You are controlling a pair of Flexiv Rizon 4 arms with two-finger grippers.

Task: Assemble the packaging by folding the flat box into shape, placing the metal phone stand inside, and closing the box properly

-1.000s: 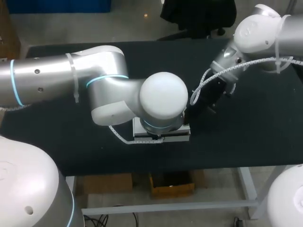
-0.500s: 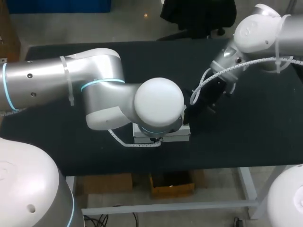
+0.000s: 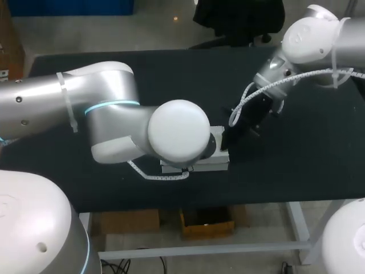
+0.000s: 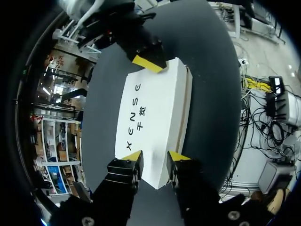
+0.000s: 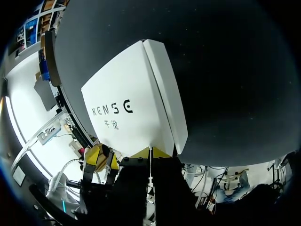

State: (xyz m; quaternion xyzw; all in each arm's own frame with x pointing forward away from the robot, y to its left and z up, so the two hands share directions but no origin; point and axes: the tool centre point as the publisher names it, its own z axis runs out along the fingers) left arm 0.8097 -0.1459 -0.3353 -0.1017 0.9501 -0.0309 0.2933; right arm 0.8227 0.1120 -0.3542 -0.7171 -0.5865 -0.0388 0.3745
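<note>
The white box [image 3: 201, 164] with dark lettering lies flat and closed near the table's front edge, partly under my left arm. In the left wrist view the box [image 4: 155, 113] stretches ahead of my left gripper [image 4: 156, 156]. That gripper's yellow tips stand apart over the box's near end, and it is open. My right gripper [image 3: 227, 142] is at the box's right end. It is shut, its two tips [image 5: 150, 151] together against the edge of the box [image 5: 127, 108]. The same right gripper [image 4: 148, 61] shows at the far end of the box in the left wrist view. No phone stand is visible.
The black table [image 3: 171, 74] is bare behind the box and to its right. My left arm's big wrist housing [image 3: 177, 131] hangs over the box and hides most of it from above. The table's front edge [image 3: 199, 202] is close to the box.
My left arm has swung to the left and slightly toward the front, uncovering a bit more of the box's right end. The box and my right arm have stayed put.
</note>
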